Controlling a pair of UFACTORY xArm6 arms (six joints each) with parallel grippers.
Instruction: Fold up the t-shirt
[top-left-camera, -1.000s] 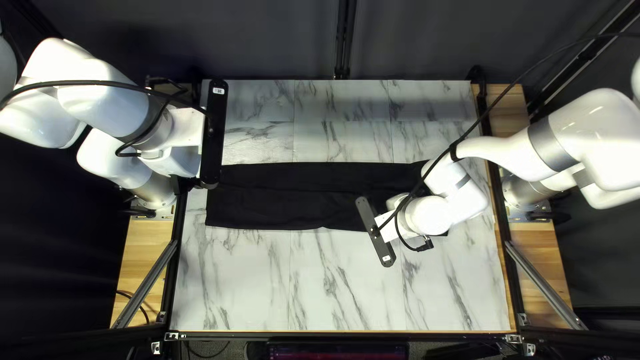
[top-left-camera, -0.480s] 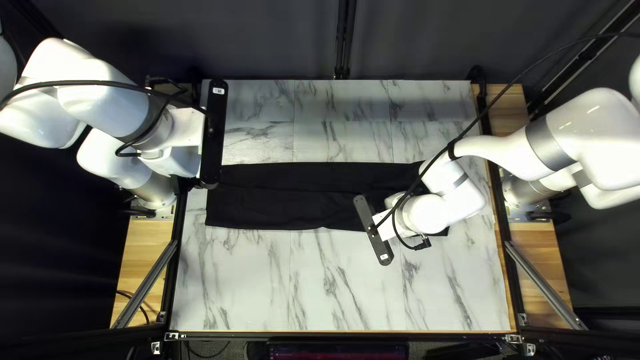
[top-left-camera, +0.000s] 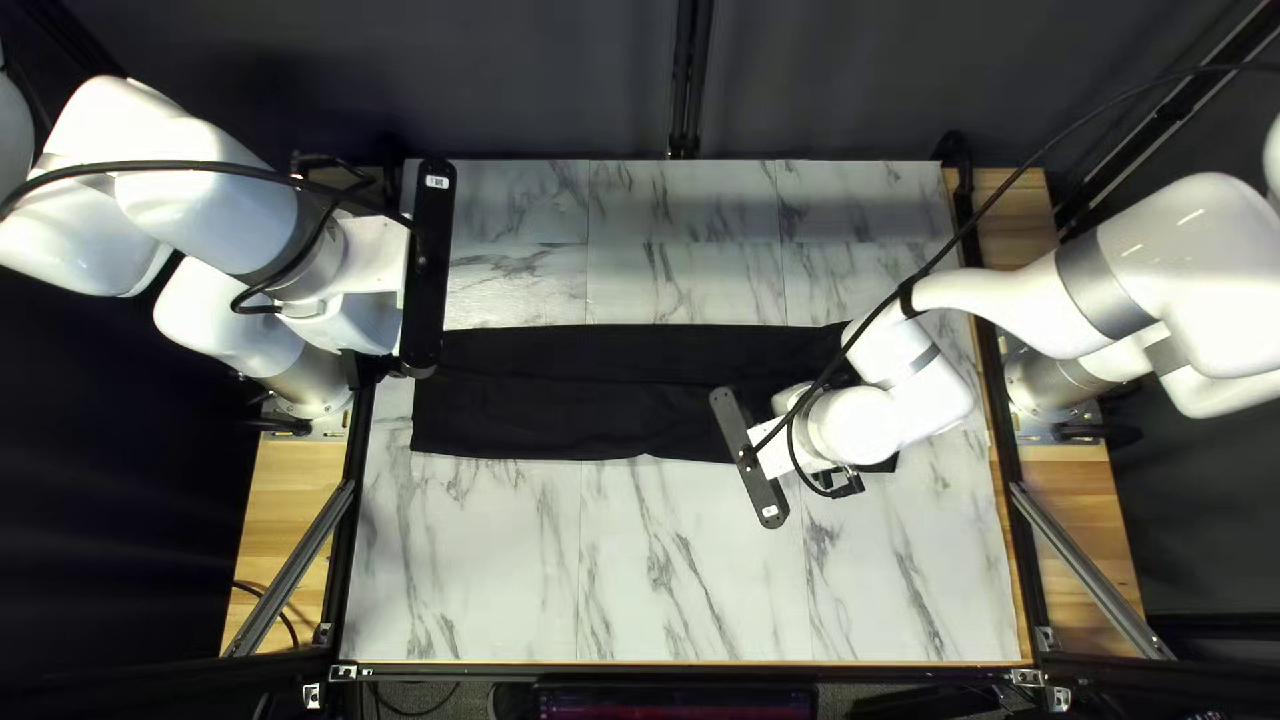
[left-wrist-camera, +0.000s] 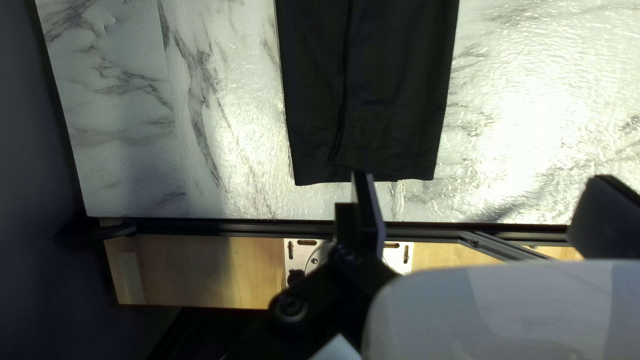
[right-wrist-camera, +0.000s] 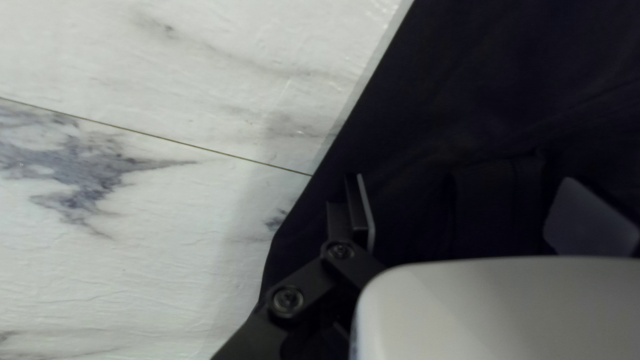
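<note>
Top left view: my left gripper, spread wide, hangs by the table's left edge. From near there, my black t-shirt runs as a long strip toward the right edge, parallel to the far edge; I can't tell where its collar points. My right arm partly hides its right end; my right gripper is wide too.

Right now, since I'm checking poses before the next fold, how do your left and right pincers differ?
The left pincer hangs by one end of the t-shirt, one finger in front of bare tabletop; the right pincer has dark cloth behind both fingers. The left pincer seems higher, its camera taking in the shirt's width; the right seems lower, seeing only part. Both are open.
</note>
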